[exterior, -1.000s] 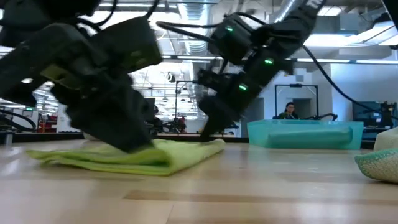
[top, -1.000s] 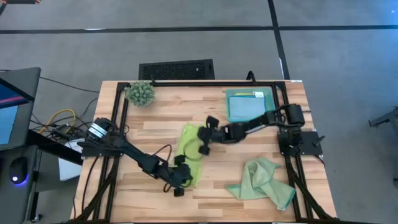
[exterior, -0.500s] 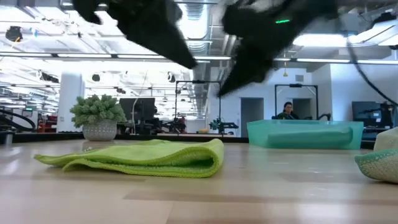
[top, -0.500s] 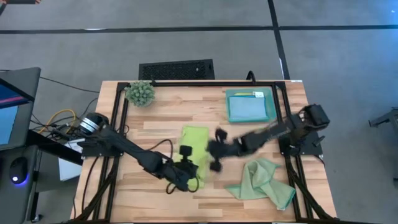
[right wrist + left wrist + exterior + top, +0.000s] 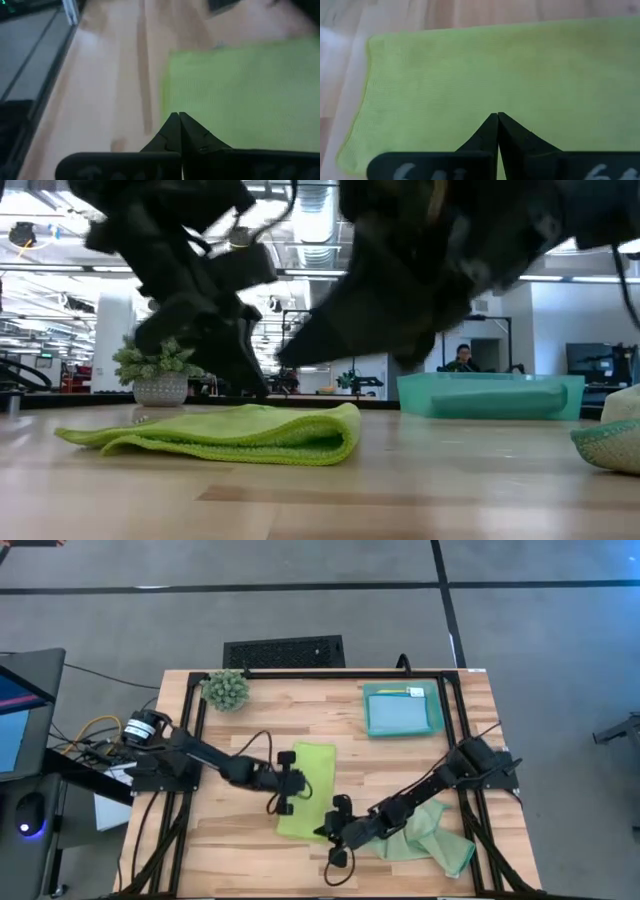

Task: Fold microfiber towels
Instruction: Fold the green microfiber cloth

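Left gripper (image 5: 290, 790) pressed together, empty, over the lime towel's (image 5: 305, 790) left edge, mid-frame. Right gripper (image 5: 335, 830) also pressed together, empty, at that towel's lower right corner. Sage towel (image 5: 430, 835) bunched lower right. Blue towel (image 5: 400, 715) in tray (image 5: 437, 710), upper right.

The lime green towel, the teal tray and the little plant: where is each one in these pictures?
lime green towel (image 5: 308, 790): high view, middle of its folded top face.
teal tray (image 5: 438, 712): high view, on its right rim.
small spiky plant (image 5: 226, 689): high view, centre of its leaves.
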`<state>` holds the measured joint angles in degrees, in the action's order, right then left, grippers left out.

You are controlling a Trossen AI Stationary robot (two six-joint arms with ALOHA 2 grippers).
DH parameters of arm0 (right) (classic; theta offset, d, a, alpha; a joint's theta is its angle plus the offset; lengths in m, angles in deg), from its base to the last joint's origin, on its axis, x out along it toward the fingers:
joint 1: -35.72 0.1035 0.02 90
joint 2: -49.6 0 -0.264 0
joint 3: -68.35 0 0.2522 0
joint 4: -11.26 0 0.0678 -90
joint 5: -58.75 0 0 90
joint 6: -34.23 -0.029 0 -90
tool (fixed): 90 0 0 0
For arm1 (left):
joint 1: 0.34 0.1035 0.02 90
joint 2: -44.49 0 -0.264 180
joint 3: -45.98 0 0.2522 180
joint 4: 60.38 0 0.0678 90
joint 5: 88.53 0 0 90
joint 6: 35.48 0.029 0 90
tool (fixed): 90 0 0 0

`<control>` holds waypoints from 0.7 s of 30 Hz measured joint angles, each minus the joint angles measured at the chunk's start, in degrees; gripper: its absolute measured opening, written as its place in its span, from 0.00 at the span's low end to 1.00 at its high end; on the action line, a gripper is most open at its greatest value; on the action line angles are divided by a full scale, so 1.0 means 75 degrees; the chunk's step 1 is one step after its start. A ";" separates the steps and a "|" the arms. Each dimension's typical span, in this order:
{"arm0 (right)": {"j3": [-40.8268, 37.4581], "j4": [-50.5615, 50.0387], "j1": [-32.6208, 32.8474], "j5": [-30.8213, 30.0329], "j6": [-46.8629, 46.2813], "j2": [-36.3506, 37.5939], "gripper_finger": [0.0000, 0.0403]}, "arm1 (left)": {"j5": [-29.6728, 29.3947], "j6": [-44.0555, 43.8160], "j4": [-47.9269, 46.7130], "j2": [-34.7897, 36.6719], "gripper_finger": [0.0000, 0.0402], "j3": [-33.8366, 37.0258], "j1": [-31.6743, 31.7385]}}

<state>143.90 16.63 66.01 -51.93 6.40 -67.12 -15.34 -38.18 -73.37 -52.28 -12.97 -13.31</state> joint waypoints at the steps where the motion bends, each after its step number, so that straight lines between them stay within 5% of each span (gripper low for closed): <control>1: -0.0049 -0.0231 0.0014 0.0008 -0.0096 -0.0006 0.02 | 0.0134 0.0051 0.0040 -0.0057 0.00 -0.0003 0.0157; 13: 0.0005 -0.2352 -0.0069 0.0449 -0.0892 0.0049 0.02 | 0.1039 -0.0191 -0.0061 -0.0469 0.00 0.0132 0.0615; 21: -0.0043 -0.5309 -0.0447 0.0315 -0.0365 0.0905 0.02 | 0.1373 -0.1292 -0.0519 -0.0390 0.00 -0.0036 0.0081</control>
<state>143.59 -23.19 62.66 -49.57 3.67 -60.33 -5.04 -47.87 -77.26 -55.21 -13.24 -12.70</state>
